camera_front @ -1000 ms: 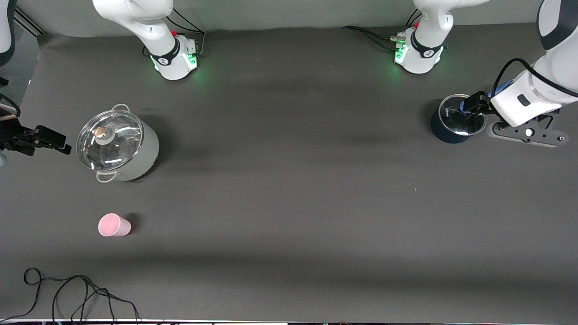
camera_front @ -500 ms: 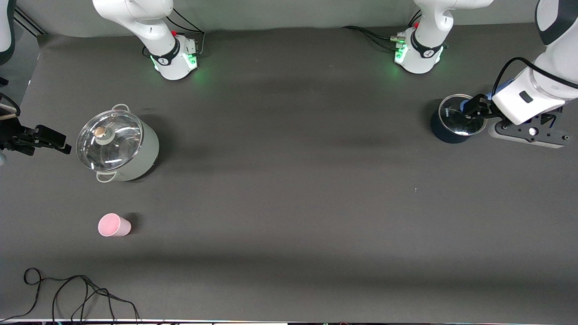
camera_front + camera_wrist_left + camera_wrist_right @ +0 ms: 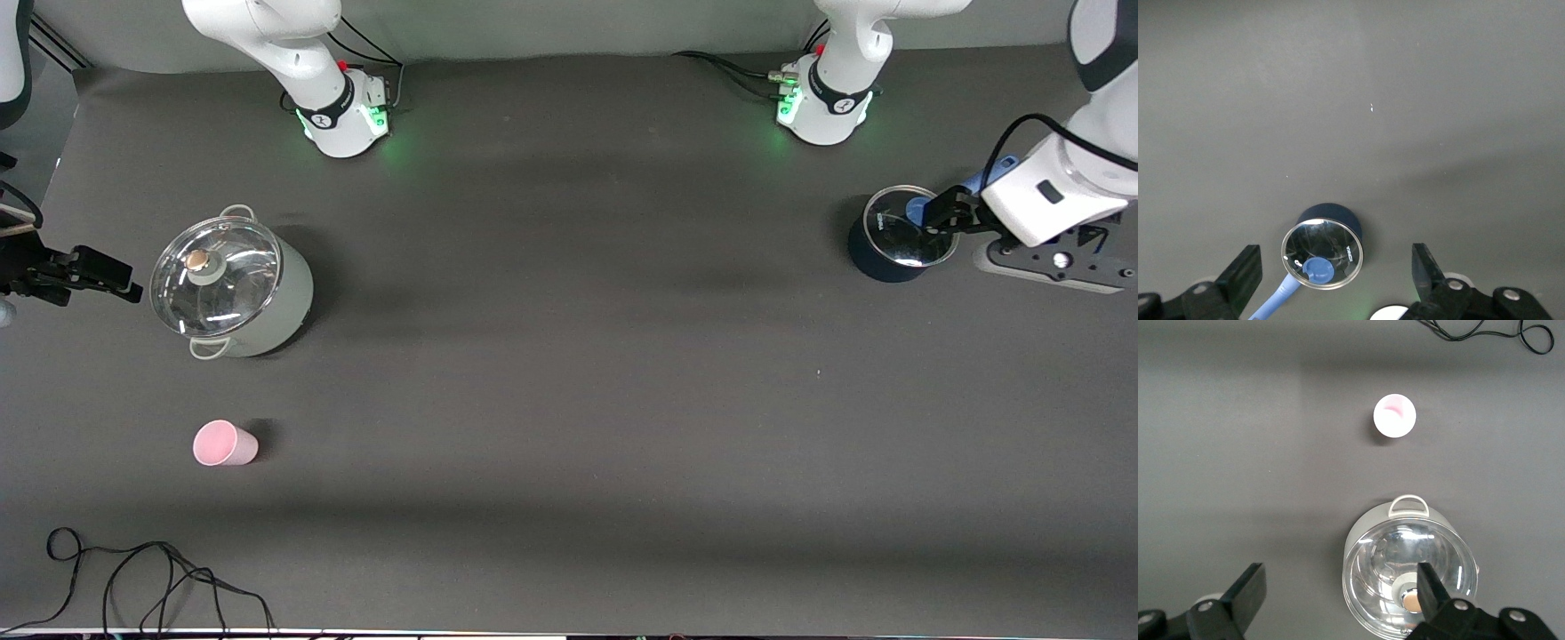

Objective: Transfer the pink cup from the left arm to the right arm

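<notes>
The pink cup (image 3: 224, 444) stands alone on the dark table toward the right arm's end, nearer to the front camera than the grey pot. It also shows in the right wrist view (image 3: 1395, 416). My right gripper (image 3: 84, 276) is open and empty, up in the air beside the grey pot, well away from the cup; its jaws stand wide apart in the right wrist view (image 3: 1340, 587). My left gripper (image 3: 944, 215) is open and empty over the dark blue pot at the left arm's end; its jaws stand wide apart in the left wrist view (image 3: 1335, 267).
A large grey pot with a glass lid (image 3: 231, 284) stands toward the right arm's end. A small dark blue pot with a glass lid and blue handle (image 3: 898, 240) stands toward the left arm's end. A black cable (image 3: 151, 578) lies near the front edge.
My left gripper has shifted slightly toward the left arm's end of the table, still over the dark blue pot. The right arm and the pink cup have not moved.
</notes>
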### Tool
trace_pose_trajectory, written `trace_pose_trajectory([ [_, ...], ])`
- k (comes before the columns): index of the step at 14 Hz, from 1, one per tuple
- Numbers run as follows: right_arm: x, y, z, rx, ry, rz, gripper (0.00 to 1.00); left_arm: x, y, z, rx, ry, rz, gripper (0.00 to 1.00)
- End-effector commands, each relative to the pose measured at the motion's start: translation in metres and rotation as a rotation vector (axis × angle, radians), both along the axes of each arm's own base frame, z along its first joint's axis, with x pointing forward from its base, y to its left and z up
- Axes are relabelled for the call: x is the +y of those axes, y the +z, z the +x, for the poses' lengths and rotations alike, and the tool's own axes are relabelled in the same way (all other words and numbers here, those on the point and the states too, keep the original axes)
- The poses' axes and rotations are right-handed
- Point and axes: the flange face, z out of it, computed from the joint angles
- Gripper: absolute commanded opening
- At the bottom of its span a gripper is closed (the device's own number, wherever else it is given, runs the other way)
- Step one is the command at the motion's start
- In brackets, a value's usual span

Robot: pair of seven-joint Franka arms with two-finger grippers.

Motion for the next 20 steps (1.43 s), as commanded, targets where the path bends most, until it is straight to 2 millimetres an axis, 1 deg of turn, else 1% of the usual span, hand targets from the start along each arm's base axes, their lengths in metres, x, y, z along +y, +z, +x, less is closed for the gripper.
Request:
trace_pose_trajectory([
  [1,0.002,0.005,-0.004,0.001,0.009,-0.005,1.0,0.008,0.002,0.002,-0.054,0.012,-0.045,1.0],
  [2,0.003,0.005,-0.004,0.001,0.011,-0.005,1.0,0.007,0.002,0.004,-0.072,0.019,-0.072,1.0],
  [3,0.003,0.005,-0.004,0.001,0.011,-0.005,1.0,0.013,0.0,0.006,-0.071,0.046,-0.108,1.0],
  [5,0.002,0.005,-0.004,0.001,0.009,-0.003,1.0,0.016,-0.004,0.005,-0.059,0.063,-0.135,1.0],
  [9,0.003,0.006,-0.004,-0.002,0.009,-0.003,1.0,0.016,-0.005,0.006,-0.059,0.064,-0.135,1.0],
  [16,0.003,0.008,-0.003,-0.006,0.006,-0.005,1.0,0.019,-0.003,-0.001,-0.039,0.062,-0.097,1.0],
  [20,0.003,0.008,-0.003,-0.005,0.008,-0.004,1.0,0.02,-0.003,-0.001,-0.039,0.063,-0.093,1.0],
])
